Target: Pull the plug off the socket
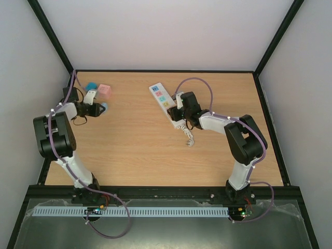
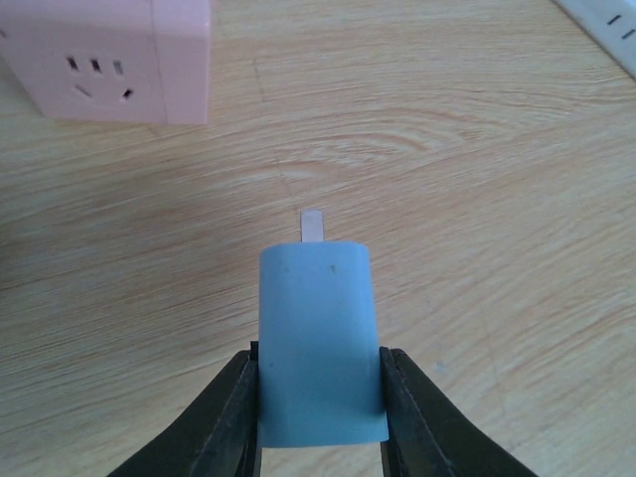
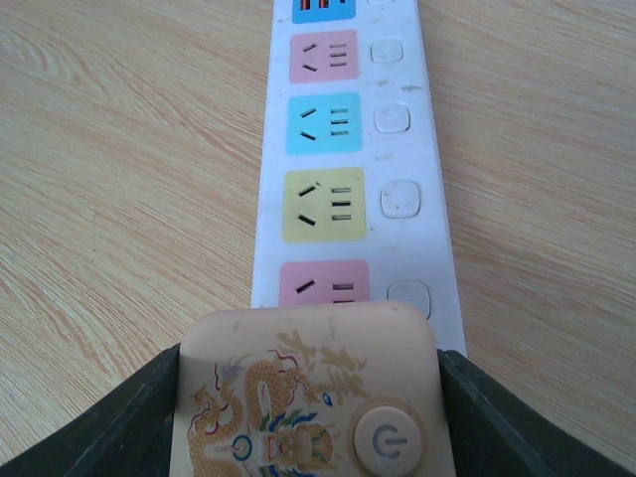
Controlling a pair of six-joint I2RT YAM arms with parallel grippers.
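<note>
Left fingers (image 2: 227, 422) are closed on a small light-blue plug (image 2: 318, 338), one on each flat side. Its thin metal prong (image 2: 313, 225) sticks out past the tips, over the bare desk (image 2: 477, 248). Right fingers (image 3: 134, 422) are pinched on the cream end (image 3: 308, 388) of the socket (image 3: 348, 149), the end with the dragon picture and the round button. The long white socket runs straight ahead of them, flat on the desk. No plug sits in the holes that show, so the plug looks to be out already. The plug seems hard, smooth and very light, so it could slip. Its flat sides are the best place to hold it, not the prong. The socket looks stiff and light too, so it would slide or lift if its end were let go. A pink cube (image 2: 109, 60) sits ahead and left of the left fingers.
</note>
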